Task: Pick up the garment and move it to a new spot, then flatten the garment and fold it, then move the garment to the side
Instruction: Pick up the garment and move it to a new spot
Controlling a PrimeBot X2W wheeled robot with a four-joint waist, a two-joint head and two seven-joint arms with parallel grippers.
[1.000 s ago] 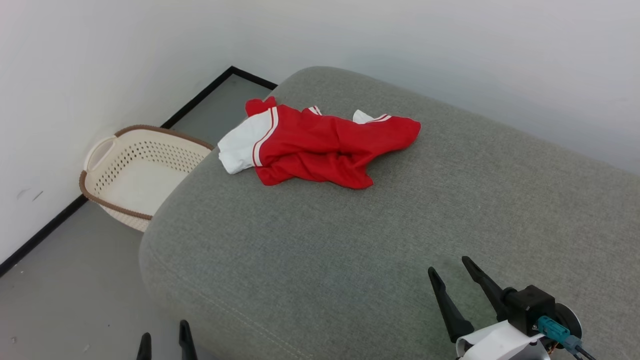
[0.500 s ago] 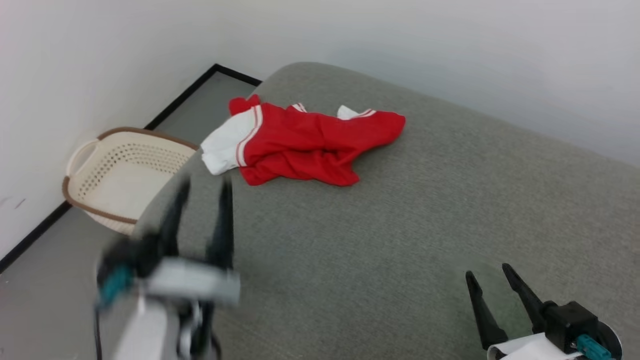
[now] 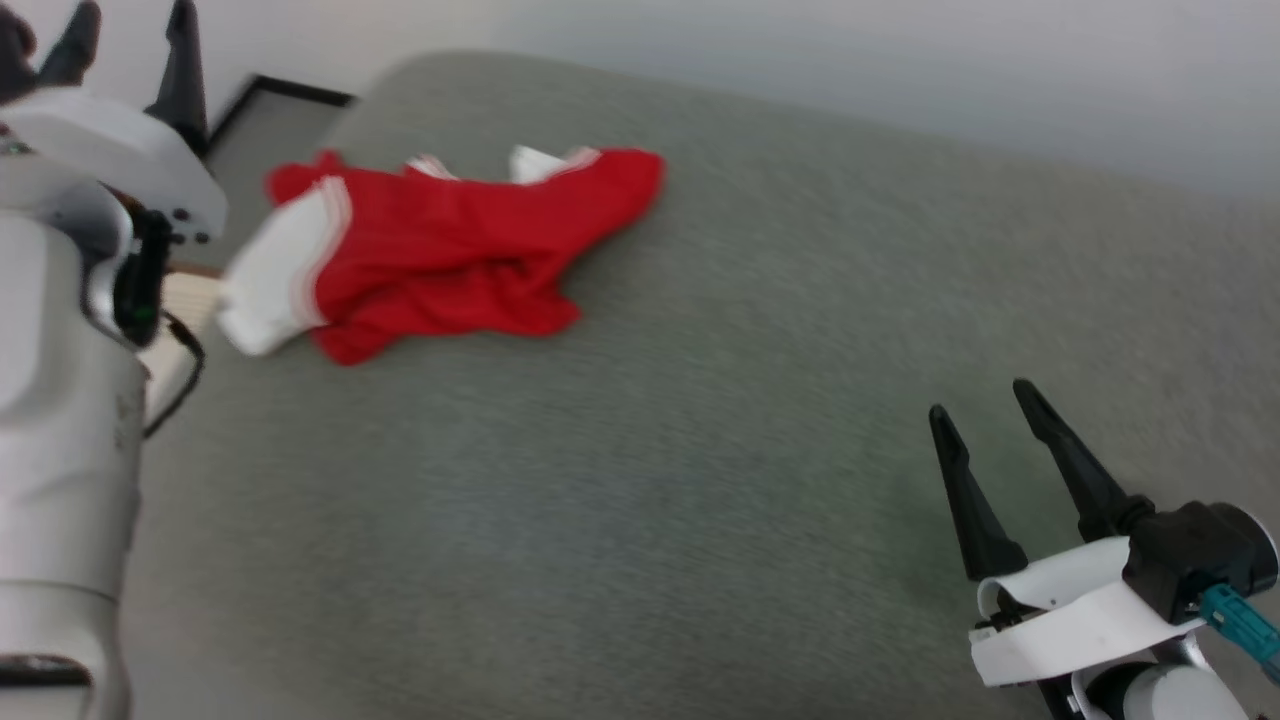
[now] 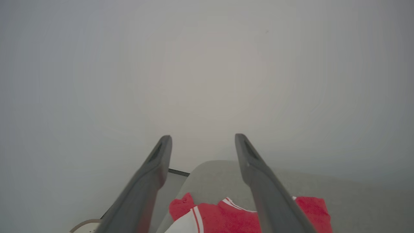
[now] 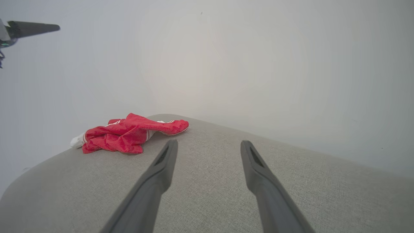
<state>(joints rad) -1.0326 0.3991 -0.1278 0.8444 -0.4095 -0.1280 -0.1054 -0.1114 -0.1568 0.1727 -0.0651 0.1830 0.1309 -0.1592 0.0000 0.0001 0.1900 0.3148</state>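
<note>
At ten o'clock, left gripper [image 3: 132, 40] has swung up toward the garment [image 3: 450, 245], jaws wide, empty like the right gripper [image 3: 980, 400]: pickup starting.

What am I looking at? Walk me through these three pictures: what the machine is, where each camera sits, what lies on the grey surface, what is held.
This is a wheeled robot with two arms, each ending in a gripper with two long dark fingers. The head view is from a camera on its head, looking down at a grey cushion. The left gripper is raised at the upper left; the right gripper hovers over the cushion at the lower right. The other two pictures come from cameras on each wrist, looking along that arm's own fingers. On the cushion lies a crumpled red garment with white sleeves, near its far left end. Both grippers are open and hold nothing; neither touches the garment.
</note>
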